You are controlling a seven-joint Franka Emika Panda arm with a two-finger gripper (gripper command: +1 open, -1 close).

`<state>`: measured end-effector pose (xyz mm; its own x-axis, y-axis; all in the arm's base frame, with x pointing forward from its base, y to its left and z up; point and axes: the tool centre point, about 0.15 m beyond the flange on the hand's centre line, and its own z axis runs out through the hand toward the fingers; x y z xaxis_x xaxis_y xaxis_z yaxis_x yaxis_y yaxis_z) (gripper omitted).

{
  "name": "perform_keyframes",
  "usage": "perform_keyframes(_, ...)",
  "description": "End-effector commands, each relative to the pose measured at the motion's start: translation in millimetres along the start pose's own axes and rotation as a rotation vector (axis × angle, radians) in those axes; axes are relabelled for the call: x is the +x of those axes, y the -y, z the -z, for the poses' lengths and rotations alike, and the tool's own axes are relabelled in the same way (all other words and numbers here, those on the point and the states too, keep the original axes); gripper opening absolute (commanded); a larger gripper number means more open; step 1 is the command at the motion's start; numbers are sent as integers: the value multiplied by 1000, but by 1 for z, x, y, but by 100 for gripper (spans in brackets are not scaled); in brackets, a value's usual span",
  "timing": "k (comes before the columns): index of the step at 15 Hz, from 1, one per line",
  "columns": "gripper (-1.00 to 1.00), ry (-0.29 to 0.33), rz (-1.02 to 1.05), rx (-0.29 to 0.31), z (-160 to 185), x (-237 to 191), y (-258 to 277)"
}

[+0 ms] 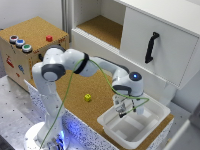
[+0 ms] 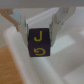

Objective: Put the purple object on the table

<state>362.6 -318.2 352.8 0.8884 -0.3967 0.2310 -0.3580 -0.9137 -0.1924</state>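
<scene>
The purple object [image 2: 40, 43] is a small dark purple block with yellow markings. My gripper [image 2: 40, 27] is shut on it, one finger on each side. In the exterior view the gripper [image 1: 121, 111] hangs just above the white tray's inner left part, and the purple object [image 1: 121, 115] shows as a dark speck between the fingertips. In the wrist view, the white tray floor [image 2: 70, 57] lies under the block. The cork-brown table [image 1: 75, 92] stretches out beside the tray, and a strip of it [image 2: 7, 67] also shows in the wrist view.
A white plastic tray [image 1: 159, 107] sits on the table's end at the exterior view's right. A small yellow cube [image 1: 88, 97] lies on the cork. A cork-topped box [image 1: 30, 32] with coloured buttons stands at the left. A white cabinet with a black handle [image 1: 151, 47] is behind.
</scene>
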Motion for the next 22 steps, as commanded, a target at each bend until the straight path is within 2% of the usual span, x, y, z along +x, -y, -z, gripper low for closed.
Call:
perform_keyframes(1,-100,-3,206,29,15,-57,106)
perform_keyframes(4,-100,78,249,-3,-15,-70,139)
perform_keyframes(7,-100,129,305,-92,-55,-82,154)
perform_keyframes(10,-100,143,372,-159,-92,-90,159)
perform_keyframes(14,-100,146,395,-180,-134,-88,151)
perform_keyframes(17,-100,126,427,-220,-162,-87,150)
perform_keyframes(19,-100,145,396,-213,-171,-83,145)
perform_keyframes(20,100,157,395,-212,-171,-82,145)
perform_keyframes(22,100,140,381,-183,-152,-80,148)
